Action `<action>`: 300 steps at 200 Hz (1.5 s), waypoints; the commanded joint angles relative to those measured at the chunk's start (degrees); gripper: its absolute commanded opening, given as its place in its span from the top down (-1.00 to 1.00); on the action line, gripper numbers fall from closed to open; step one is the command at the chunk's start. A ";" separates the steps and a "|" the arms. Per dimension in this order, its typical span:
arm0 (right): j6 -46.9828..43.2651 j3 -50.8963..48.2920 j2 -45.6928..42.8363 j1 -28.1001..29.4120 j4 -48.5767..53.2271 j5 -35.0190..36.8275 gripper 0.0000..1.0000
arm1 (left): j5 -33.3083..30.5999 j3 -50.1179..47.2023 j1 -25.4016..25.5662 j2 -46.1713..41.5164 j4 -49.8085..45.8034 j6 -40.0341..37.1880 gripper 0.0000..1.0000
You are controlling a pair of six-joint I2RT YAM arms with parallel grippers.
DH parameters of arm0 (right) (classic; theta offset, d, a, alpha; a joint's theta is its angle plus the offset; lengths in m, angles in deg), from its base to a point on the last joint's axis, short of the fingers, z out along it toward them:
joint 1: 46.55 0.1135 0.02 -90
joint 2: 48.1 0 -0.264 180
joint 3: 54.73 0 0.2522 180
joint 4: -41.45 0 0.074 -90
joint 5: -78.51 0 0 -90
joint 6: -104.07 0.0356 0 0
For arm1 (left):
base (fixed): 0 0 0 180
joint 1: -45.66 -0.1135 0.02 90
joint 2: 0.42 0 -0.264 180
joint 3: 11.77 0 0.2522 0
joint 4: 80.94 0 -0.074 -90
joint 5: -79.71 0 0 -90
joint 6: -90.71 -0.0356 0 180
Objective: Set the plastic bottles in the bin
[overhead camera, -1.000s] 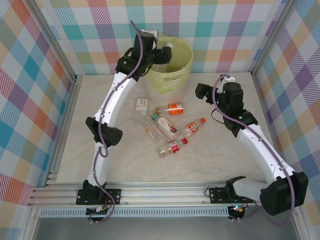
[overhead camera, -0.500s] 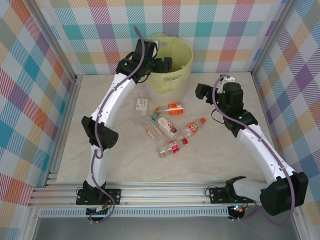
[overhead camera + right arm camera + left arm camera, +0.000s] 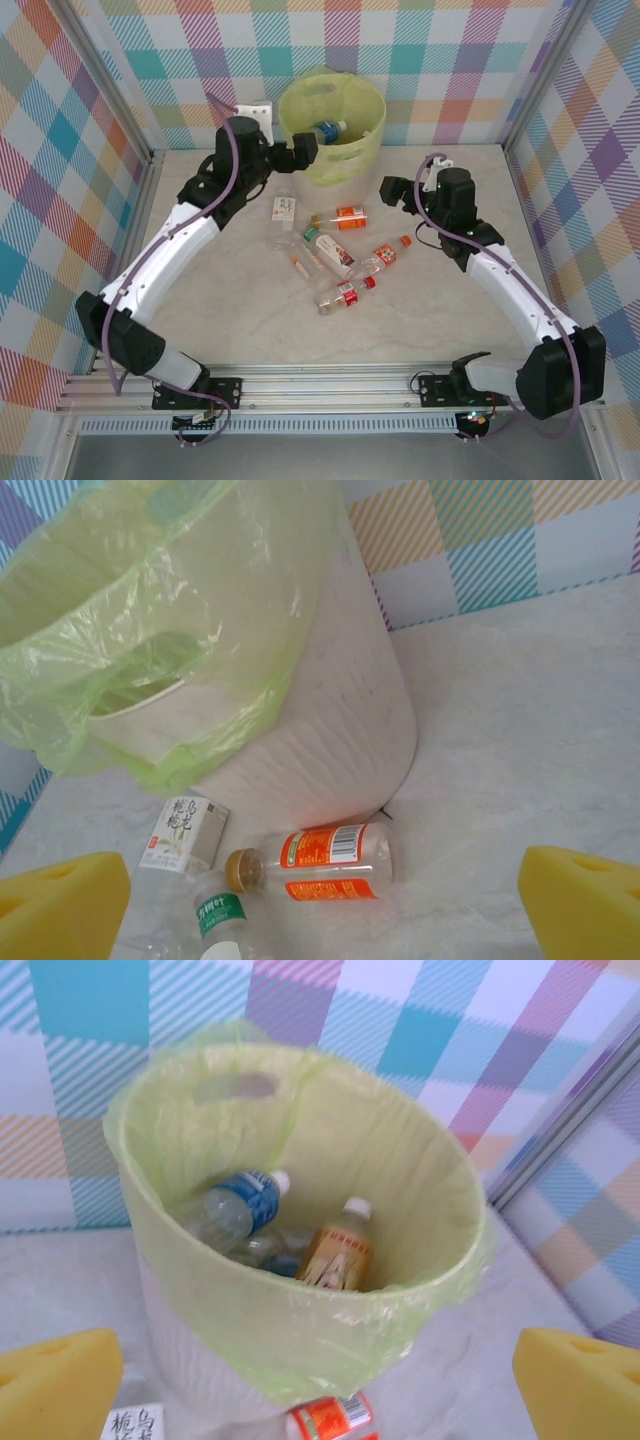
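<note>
The left end effector (image 3: 302, 151) hangs just beside the left side of the bin (image 3: 352, 158), at the far end of the counter (image 3: 250, 320). In the left wrist view its yellow pads (image 3: 55, 1380) stand wide apart with nothing between them.

The bin, lined with a yellow-green bag (image 3: 300, 1330), stands close to the checked back wall (image 3: 450, 60). Inside it lie a blue-labelled bottle (image 3: 235, 1205) and a yellow-labelled bottle (image 3: 338, 1252), both white-capped.

In front of the bin, more bottles lie on their sides in a loose cluster on the counter. A white-labelled bottle (image 3: 285, 209) is furthest left. An orange-labelled bottle (image 3: 347, 212) lies near the bin's foot, and a larger white-and-red bottle (image 3: 335, 255) is in the middle. A red-labelled bottle (image 3: 385, 254) lies to its right, and another red bottle (image 3: 346, 294) is nearest the arm bases.

The right end effector (image 3: 393, 187) hovers over the counter to the right of the bin, apart from every bottle. Its pads (image 3: 585, 905) are also spread wide and hold nothing. Between them the right wrist view shows the bin's cream wall, the orange-labelled bottle and a green-labelled bottle (image 3: 220, 912) just beside it.
</note>
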 commanded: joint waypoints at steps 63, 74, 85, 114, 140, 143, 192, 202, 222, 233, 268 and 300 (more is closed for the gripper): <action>13.27 -2.74 5.64 0.27 10.31 1.50 -1.00 | -2.90 -12.45 0.39 -5.22 19.15 9.67 -1.00; 15.62 -3.36 6.66 0.28 11.76 1.49 -1.00 | -3.50 -14.54 0.30 -6.03 19.97 11.10 -1.00; 18.50 -4.03 7.75 0.26 12.85 0.88 -0.99 | -3.73 -16.45 0.05 -7.02 20.37 12.41 -1.00; 26.50 -6.04 10.59 0.80 12.90 -1.17 -0.99 | -3.86 -20.94 -0.90 -10.91 19.04 14.79 -1.00; 28.08 -6.14 12.63 1.62 14.47 1.09 -0.99 | -5.06 -26.15 -2.19 -16.03 17.58 16.79 -1.00; 28.16 -6.20 12.85 1.69 14.54 1.15 -0.99 | -5.27 -26.81 -2.35 -16.63 17.35 17.08 -1.00; 33.87 -6.49 17.90 4.98 13.97 1.62 -0.95 | -7.21 -37.58 -5.61 -25.73 13.79 21.62 -1.00; 35.26 -6.32 18.80 5.67 13.96 2.50 -0.95 | -7.77 -38.96 -6.13 -27.11 12.24 22.10 -1.00; 37.38 -6.09 20.12 6.71 13.26 4.47 -0.95 | -8.12 -41.66 -6.98 -29.57 9.61 23.18 -1.00; 38.13 -6.06 20.71 7.02 12.92 5.72 -0.97 | -8.03 -43.30 -7.33 -30.67 8.79 24.69 -1.00; 40.31 -5.89 23.21 7.47 11.54 7.47 -0.95 | -6.59 -48.74 -8.64 -32.80 10.34 29.54 -1.00; 40.27 -4.91 25.60 7.76 10.68 7.60 -0.89 | -5.70 -49.92 -9.62 -32.76 10.22 30.92 -1.00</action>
